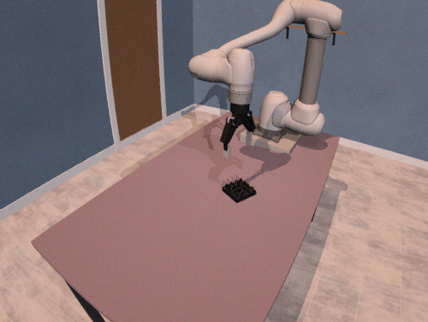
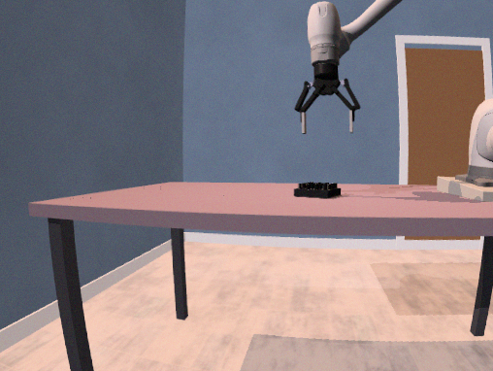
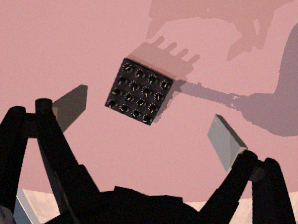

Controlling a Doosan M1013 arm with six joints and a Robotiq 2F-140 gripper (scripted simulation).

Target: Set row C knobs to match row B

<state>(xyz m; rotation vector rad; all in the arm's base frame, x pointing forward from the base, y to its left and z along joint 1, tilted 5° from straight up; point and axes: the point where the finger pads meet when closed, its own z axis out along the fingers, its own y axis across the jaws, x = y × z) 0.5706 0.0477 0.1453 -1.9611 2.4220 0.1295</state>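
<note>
The knob box point(image 1: 241, 189) point(image 2: 317, 189) point(image 3: 140, 91) is a small black square box with rows of dark knobs, standing on the pink table point(image 1: 168, 236) point(image 2: 194, 204). The knobs' lines and names are too small to read. My gripper point(image 1: 237, 145) point(image 2: 327, 130) point(image 3: 150, 111) is open and empty. It hangs high above the box, well clear of it. In the wrist view the box lies between and beyond the two fingertips, turned at an angle.
The arm's base point(image 1: 278, 139) point(image 2: 466, 186) stands on a pale block at the far end of the table. A brown door point(image 1: 132, 63) point(image 2: 443, 117) is in the blue wall. The table edges drop to a wooden floor.
</note>
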